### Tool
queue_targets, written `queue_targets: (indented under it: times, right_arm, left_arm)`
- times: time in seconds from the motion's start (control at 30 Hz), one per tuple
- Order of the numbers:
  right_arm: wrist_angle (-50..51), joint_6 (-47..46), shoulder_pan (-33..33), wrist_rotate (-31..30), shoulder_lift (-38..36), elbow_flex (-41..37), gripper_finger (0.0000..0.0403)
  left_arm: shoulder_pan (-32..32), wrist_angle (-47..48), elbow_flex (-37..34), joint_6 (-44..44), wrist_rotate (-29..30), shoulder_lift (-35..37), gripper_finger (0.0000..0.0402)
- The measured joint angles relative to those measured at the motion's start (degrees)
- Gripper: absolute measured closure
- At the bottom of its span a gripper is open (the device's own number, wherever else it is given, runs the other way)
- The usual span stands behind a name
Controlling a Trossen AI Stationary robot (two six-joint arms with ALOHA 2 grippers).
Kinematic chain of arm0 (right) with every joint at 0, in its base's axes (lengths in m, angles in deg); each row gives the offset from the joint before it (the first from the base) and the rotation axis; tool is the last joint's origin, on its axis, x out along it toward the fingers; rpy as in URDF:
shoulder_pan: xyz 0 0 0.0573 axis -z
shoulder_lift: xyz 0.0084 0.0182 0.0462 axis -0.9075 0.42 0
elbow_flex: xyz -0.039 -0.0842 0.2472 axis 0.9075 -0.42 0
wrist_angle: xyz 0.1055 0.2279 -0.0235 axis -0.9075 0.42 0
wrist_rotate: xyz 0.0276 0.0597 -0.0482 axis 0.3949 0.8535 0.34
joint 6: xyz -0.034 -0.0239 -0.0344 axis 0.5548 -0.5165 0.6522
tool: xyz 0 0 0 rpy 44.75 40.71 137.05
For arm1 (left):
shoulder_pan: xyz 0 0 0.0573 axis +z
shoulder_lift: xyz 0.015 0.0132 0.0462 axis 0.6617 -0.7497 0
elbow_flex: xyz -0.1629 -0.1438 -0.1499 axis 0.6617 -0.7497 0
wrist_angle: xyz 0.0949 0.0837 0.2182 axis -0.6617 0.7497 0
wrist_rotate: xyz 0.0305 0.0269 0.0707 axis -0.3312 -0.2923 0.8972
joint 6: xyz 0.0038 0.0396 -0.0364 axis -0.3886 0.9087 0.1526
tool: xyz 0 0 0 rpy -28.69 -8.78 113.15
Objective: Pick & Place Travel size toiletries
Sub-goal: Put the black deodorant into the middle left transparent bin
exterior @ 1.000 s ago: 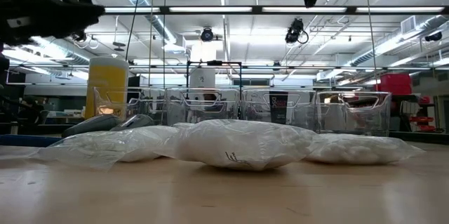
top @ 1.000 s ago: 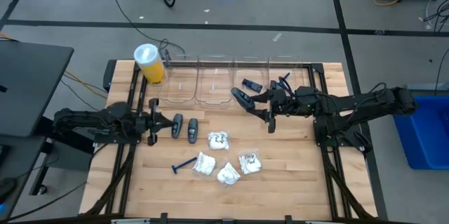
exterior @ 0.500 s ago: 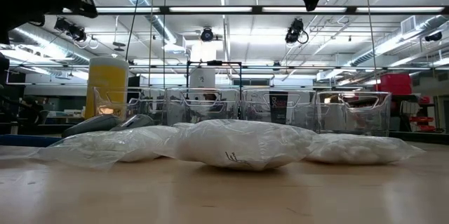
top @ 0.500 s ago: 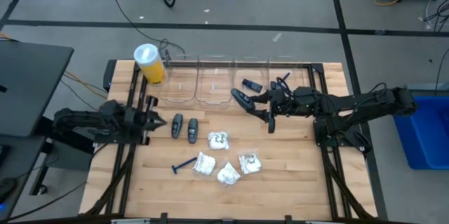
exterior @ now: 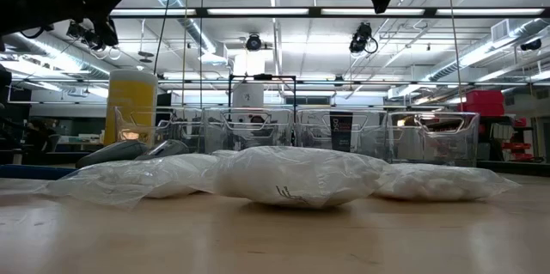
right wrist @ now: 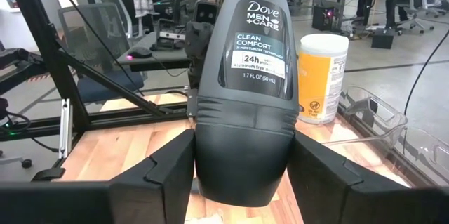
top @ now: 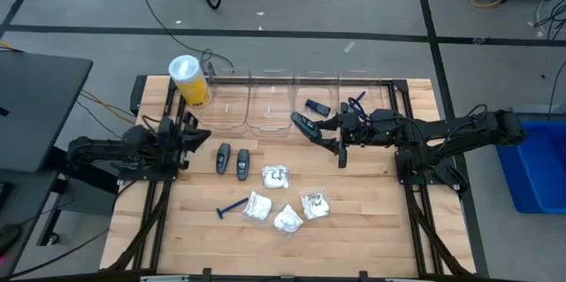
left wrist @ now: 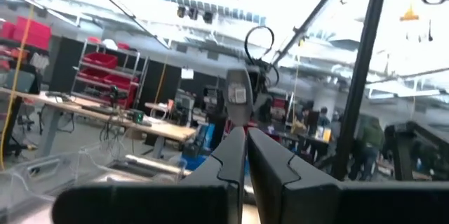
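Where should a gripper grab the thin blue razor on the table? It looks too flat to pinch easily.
Come straight down on the thin blue razor and close across its slim handle near the middle. It lies flat on the wooden table, with bare wood on both sides of the handle.

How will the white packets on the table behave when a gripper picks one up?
The white packets look puffy and crinkled, so probably soft, light and floppy. Their glossy film may slip between fingers. They lie bunched together, so grabbing one could nudge its neighbours.

Bright ceiling strip lights glare overhead; the left wrist view is blurred.
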Motion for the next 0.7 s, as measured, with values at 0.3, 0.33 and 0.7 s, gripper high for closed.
queue_targets:
  times: [0.3,0.33,0.7]
  right_arm:
    - [-0.01,0.00,0.00,-0.01,0.00,-0.02,0.0202]
    - [-0.02,0.00,0.00,-0.02,0.00,-0.02,0.0202]
    - [-0.01,-0.01,0.00,-0.02,0.00,-0.02,0.0202]
  left_arm:
    - [-0.01,-2.81,2.33,0.00,1.42,-6.29,0.0378]
    - [0.00,-3.73,2.57,-0.01,1.40,-7.87,0.0378]
    - [-0.01,-14.64,7.61,-1.25,2.21,-26.41,0.0378]
